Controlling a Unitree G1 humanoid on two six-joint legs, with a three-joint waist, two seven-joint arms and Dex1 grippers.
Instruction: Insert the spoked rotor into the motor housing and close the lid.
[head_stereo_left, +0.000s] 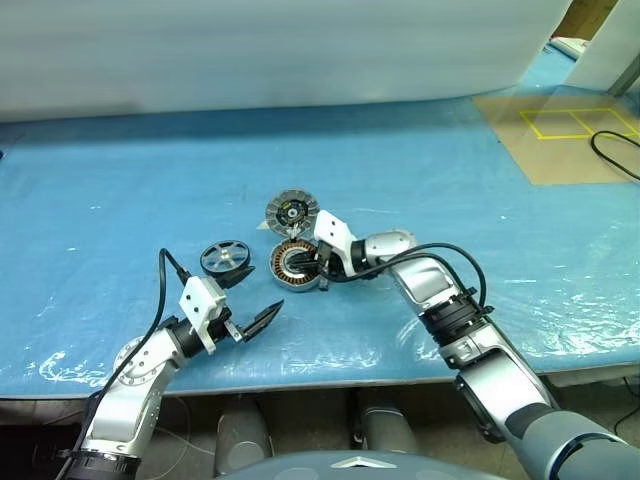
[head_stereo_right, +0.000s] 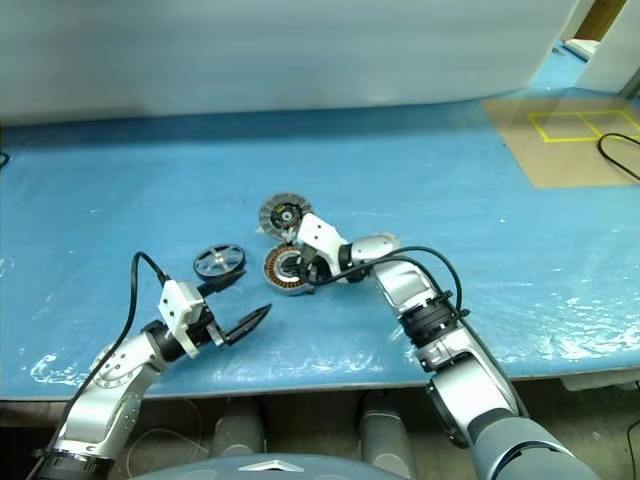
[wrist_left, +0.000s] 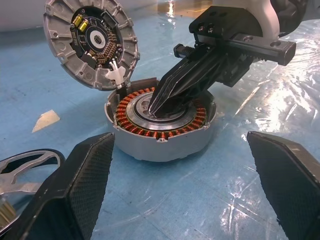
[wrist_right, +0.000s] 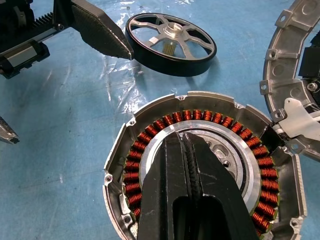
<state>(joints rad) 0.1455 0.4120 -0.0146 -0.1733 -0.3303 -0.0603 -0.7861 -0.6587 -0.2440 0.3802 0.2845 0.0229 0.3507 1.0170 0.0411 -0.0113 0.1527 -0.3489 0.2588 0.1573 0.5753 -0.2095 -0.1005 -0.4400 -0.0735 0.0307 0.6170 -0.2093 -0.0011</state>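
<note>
right tool (wrist_right: 187, 145): fingers together, tip in motor housing (head_stereo_left: 297, 265) mid-counter | lid (head_stereo_left: 291, 212) hinged up behind | spoked rotor (head_stereo_left: 225, 258) beside housing, toward counter's left | left tool (head_stereo_left: 253, 300): fingers apart, holding nothing

I am seeing one housing (head_stereo_left: 296, 265), with one lid (head_stereo_left: 291, 212) hinged open behind it, one rotor (head_stereo_left: 224, 258) to its left, and two claws of mine.

spoked rotor (head_stereo_left: 224, 258) beside open motor housing (head_stereo_left: 297, 266)
</note>
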